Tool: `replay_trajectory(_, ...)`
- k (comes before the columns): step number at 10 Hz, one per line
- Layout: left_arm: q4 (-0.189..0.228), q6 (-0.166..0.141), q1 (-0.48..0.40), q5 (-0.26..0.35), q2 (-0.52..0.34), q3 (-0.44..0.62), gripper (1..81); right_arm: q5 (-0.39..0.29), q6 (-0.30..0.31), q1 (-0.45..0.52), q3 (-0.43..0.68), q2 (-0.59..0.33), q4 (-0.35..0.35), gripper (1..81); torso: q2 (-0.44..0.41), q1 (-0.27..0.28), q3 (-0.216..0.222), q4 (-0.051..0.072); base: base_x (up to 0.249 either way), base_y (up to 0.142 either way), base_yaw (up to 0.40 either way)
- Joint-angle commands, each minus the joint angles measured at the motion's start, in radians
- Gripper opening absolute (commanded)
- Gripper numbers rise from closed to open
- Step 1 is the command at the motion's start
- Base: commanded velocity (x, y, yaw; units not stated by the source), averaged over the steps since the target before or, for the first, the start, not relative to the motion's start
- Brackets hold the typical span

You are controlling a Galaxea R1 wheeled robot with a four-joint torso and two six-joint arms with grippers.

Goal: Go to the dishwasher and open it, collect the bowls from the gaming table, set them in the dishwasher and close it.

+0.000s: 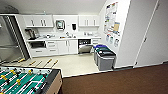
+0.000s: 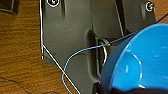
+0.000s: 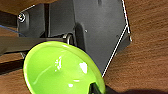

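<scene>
In the left wrist view a bright blue bowl [image 2: 142, 65] hangs over brown wood grain, my left gripper [image 2: 117, 90] shut on its rim at the dark edge below it. A lime-green bowl [image 3: 60, 70] shows in the right wrist view, with my right gripper [image 3: 96, 89] shut on its rim. Far across the room in the head view, the dishwasher [image 1: 85, 47] sits under the white kitchen counter with its steel door dropped open and a dark cavity above it. The green gaming table is in view at near left.
A green foosball table [image 1: 27, 81] fills the near left. Two grey bins [image 1: 104, 58] with blue and green lids stand right of the dishwasher by the white wall. A tall steel fridge [image 1: 10, 41] is at left. Yellow-handled rods jut from the foosball table above the pale floor. Brown flooring [image 1: 120, 81] lies ahead.
</scene>
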Motion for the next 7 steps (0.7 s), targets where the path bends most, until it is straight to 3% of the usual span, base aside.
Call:
replay_trajectory(1,0.006,-0.001,-0.047,0.088,0.016,0.023,1.0,-0.056,-0.002,0.039,0.002,-0.014,-0.011,1.0,0.000,0.000,0.000,0.000,0.193,0.000,0.000)
replay_trajectory(7,0.006,-0.001,-0.046,0.088,0.016,0.023,1.0,-0.056,-0.002,0.039,0.002,-0.012,-0.011,1.0,0.000,0.000,0.000,0.000,0.200,0.000,0.000)
